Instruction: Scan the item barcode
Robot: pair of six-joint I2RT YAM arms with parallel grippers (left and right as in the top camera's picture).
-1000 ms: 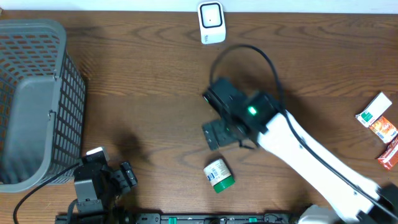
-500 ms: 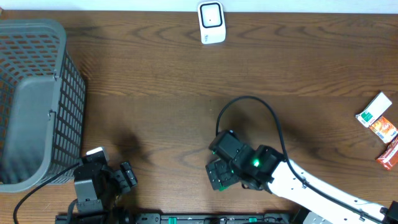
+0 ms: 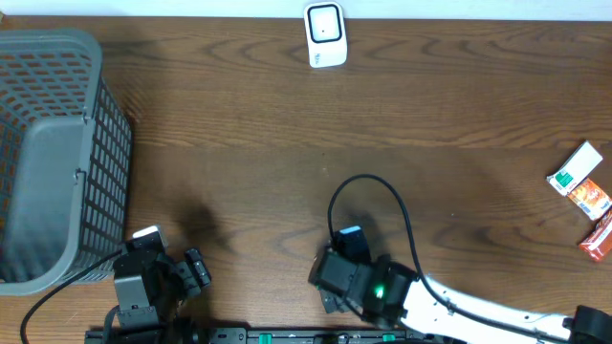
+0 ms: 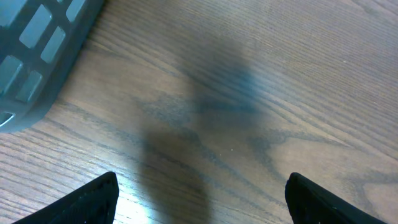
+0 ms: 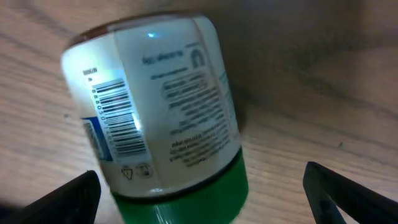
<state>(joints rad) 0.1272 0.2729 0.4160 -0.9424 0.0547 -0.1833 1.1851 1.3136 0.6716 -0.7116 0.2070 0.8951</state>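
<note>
The item is a white bottle with a green cap, lying on its side on the wooden table. A barcode shows on its left flank. My right gripper is open, its two dark fingers either side of the cap end and not touching it. In the overhead view the right wrist covers the bottle. A white scanner stands at the table's far edge. Over bare wood at the near left, my left gripper is open and holds nothing.
A grey mesh basket fills the left side. At the right edge lie a white-and-green box and orange and red packets. A black cable loops above the right wrist.
The right arm has swung from the table's middle toward the near edge, coming down over the bottle and hiding it from above. The left arm has not moved.
</note>
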